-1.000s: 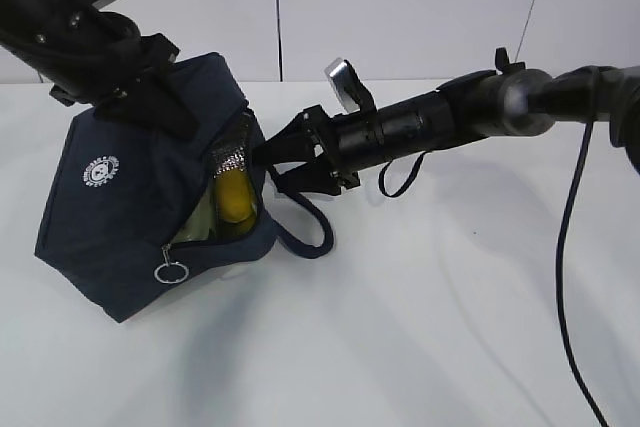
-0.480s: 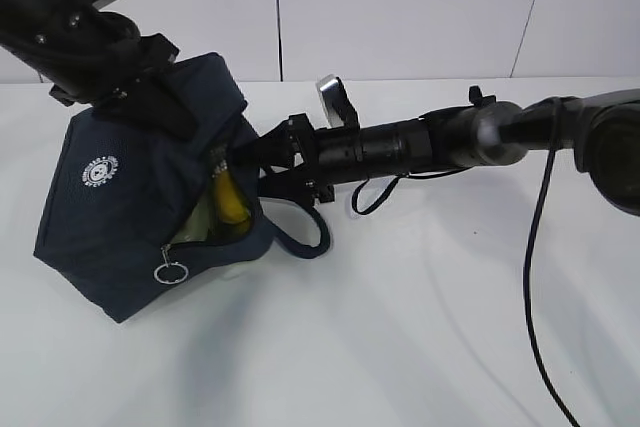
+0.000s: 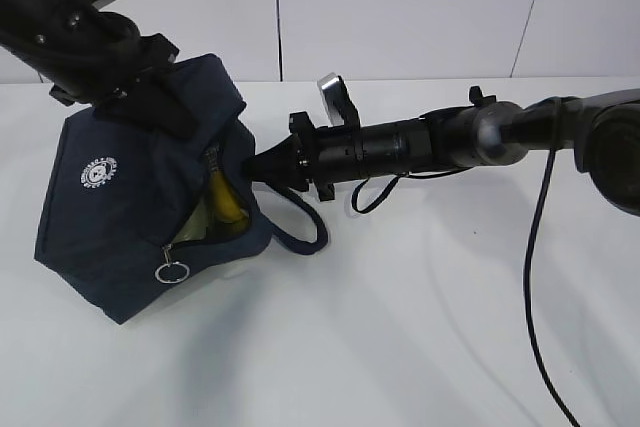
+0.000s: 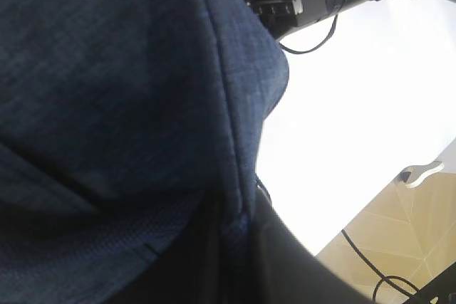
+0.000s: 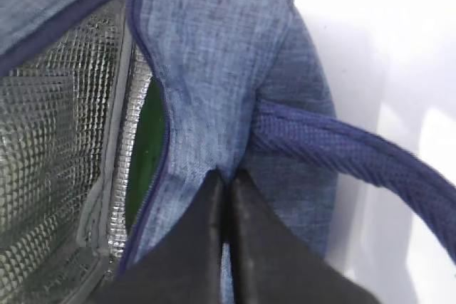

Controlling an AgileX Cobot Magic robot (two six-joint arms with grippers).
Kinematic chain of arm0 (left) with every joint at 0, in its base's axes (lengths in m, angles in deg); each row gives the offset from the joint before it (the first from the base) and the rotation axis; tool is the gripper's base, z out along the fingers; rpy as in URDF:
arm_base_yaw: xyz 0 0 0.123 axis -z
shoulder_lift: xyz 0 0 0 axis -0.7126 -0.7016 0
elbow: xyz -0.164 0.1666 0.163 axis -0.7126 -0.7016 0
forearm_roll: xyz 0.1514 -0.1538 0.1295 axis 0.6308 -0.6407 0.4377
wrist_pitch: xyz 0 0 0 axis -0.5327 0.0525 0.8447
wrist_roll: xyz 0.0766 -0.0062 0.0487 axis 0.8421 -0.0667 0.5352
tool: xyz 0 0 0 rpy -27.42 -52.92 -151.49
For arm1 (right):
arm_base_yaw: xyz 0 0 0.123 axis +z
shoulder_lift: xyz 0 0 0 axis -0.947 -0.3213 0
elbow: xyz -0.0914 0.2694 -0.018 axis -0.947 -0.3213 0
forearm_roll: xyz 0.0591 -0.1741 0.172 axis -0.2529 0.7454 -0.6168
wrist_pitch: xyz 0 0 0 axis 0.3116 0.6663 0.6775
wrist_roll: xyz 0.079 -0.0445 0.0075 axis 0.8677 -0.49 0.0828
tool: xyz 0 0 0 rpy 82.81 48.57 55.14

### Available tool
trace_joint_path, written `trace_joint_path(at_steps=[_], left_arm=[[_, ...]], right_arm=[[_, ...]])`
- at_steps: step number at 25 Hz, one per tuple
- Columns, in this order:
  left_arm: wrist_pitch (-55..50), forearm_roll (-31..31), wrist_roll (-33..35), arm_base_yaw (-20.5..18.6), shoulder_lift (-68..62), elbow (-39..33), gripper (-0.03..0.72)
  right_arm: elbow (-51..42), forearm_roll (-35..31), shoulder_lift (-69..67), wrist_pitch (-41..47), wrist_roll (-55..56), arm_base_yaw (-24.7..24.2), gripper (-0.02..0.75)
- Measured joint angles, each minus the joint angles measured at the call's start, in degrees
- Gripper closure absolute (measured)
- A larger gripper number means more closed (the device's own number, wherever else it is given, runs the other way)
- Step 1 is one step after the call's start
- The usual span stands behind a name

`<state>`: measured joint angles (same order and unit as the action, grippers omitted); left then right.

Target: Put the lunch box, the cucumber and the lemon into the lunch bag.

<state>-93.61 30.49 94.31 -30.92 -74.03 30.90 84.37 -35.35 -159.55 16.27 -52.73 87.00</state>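
The navy lunch bag (image 3: 110,207) lies tilted on the white table, its zipped mouth partly open toward the right. Inside the mouth show the yellow lemon (image 3: 229,204) and a pale green strip of the lunch box (image 3: 196,222). The cucumber (image 5: 146,149) appears only as a dark green sliver behind the silver lining. My right gripper (image 3: 252,162) (image 5: 228,177) is shut on the bag's fabric edge beside the opening, just above a loop handle (image 5: 342,149). My left gripper (image 3: 165,97) (image 4: 239,229) is shut on a fold of the bag's upper back.
A metal ring zipper pull (image 3: 170,272) hangs at the bag's lower front. The loop handle (image 3: 303,232) lies on the table under the right arm. A black cable (image 3: 540,247) trails off the right arm. The table's edge (image 4: 356,211) and floor show in the left wrist view.
My right gripper moved left to the bag's mouth and went from open to shut on the fabric edge. The opening narrowed, hiding more of the lemon. The left arm stayed put.
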Motion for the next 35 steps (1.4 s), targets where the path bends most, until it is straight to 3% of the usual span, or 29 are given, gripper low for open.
trace_joint_path(at_steps=[16, 28, 35], left_arm=[[-0.97, -1.46, 0.00, 0.00, 0.00, 0.00, 0.673], [-1.44, -11.62, 2.48, 0.00, 0.00, 0.00, 0.673], [0.79, -14.51, 2.77, 3.38, -0.51, 0.00, 0.673]], right_arm=[[-0.03, 1.20, 3.71, -0.13, 0.00, -0.10, 0.738], [-0.03, 6.66, 10.92, -0.40, 4.71, -3.63, 0.738], [-0.03, 12.42, 16.33, -0.05, 8.38, -5.52, 0.738]])
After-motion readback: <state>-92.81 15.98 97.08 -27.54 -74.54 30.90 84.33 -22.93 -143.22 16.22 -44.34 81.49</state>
